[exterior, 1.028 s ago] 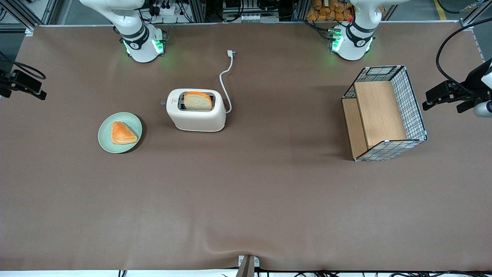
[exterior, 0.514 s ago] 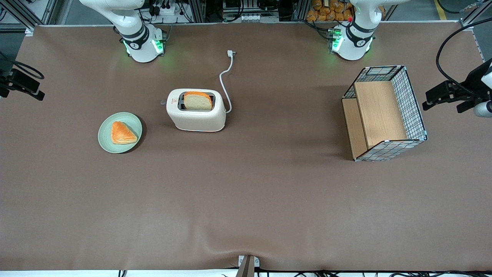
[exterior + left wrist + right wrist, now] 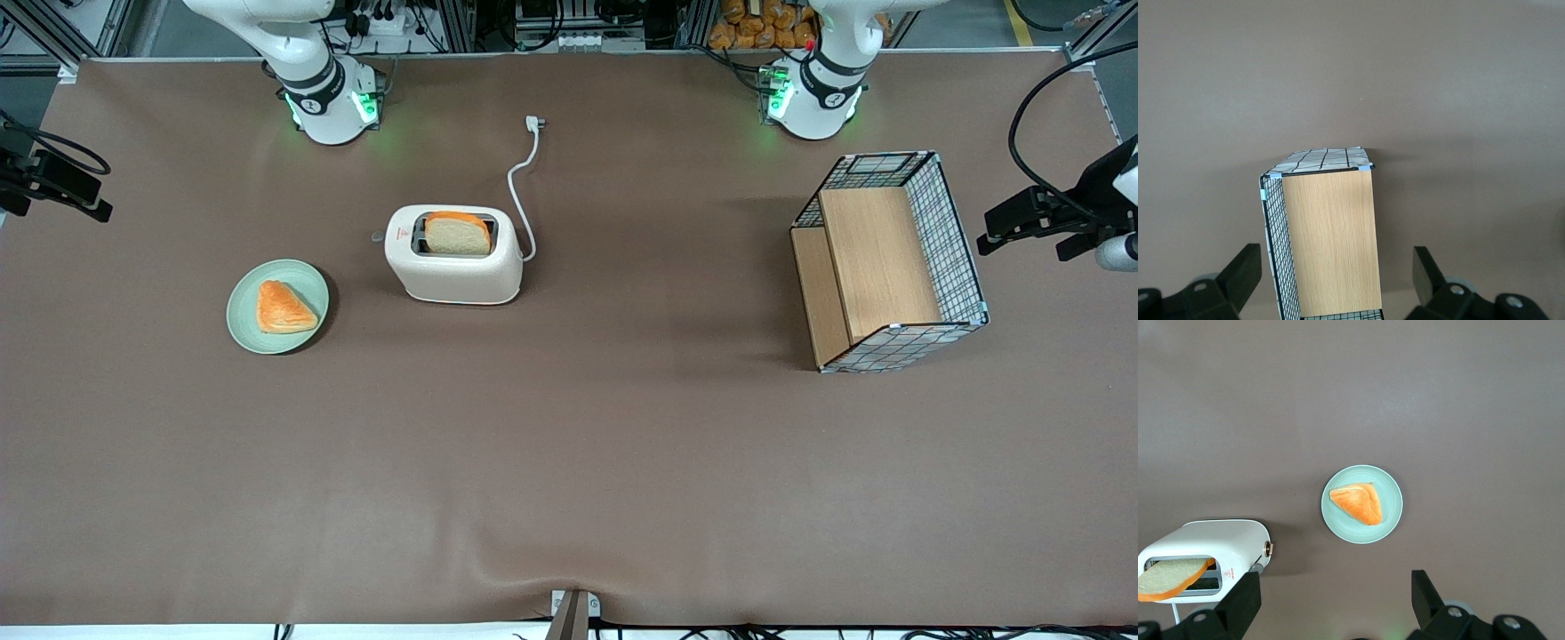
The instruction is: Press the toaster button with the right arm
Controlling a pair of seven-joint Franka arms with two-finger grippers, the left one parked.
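The cream-white toaster stands on the brown table with a slice of bread sticking up out of its slot. Its small grey toaster button juts from the narrow end face that looks toward the working arm's end of the table. The right arm's gripper hangs high at that end, well apart from the toaster. In the right wrist view the gripper is open with nothing between its black fingers, and the toaster and its button show below it.
A pale green plate holding a triangular pastry lies between gripper and toaster, slightly nearer the front camera. The white cord trails from the toaster toward the arm bases. A wire-and-wood basket stands toward the parked arm's end.
The right arm's gripper has shifted slightly away from the front camera at the table's end. The toaster, bread and plate have not moved.
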